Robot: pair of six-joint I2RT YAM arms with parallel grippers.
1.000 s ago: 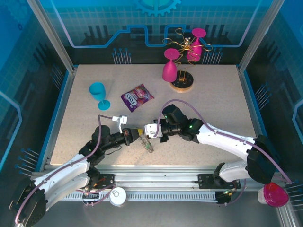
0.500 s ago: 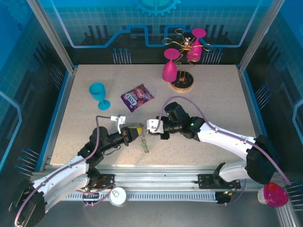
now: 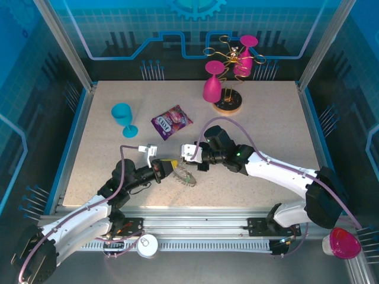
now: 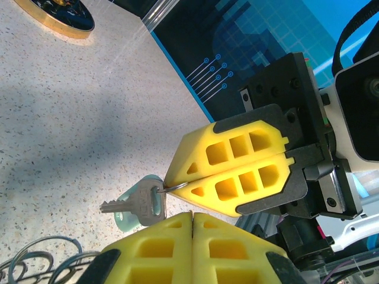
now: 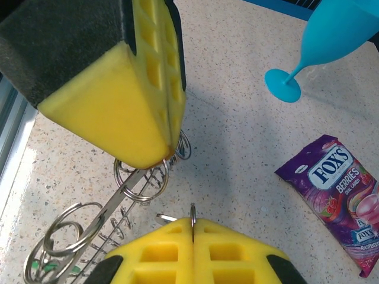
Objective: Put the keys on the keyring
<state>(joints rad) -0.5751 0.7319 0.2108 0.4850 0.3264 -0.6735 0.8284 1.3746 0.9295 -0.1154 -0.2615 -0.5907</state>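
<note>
My left gripper [image 3: 173, 165] and right gripper [image 3: 190, 161] meet tip to tip low over the near middle of the table. The keyring [image 3: 186, 176], a silvery ring fringed with wire loops, hangs tilted under them. In the right wrist view the left gripper [image 5: 170, 148] is shut on one loop of the keyring [image 5: 106, 213]. The right gripper [image 5: 192, 222] is shut on a small split ring. In the left wrist view that split ring carries a metal key [image 4: 133, 204] with a pale grey-green head, dangling from the right gripper [image 4: 176, 181] just beyond my shut left fingertips [image 4: 177, 228].
A blue goblet [image 3: 123, 115] and a purple snack packet [image 3: 171, 121] lie behind the grippers. The glass rack with pink glasses stands on its round wooden base [image 3: 228, 105] at the back. Bare table lies to the right of the arms.
The right gripper has shifted a little farther back with the key. The keyring has swung from hanging edge-on to a flatter tilt. The left gripper barely moved.
</note>
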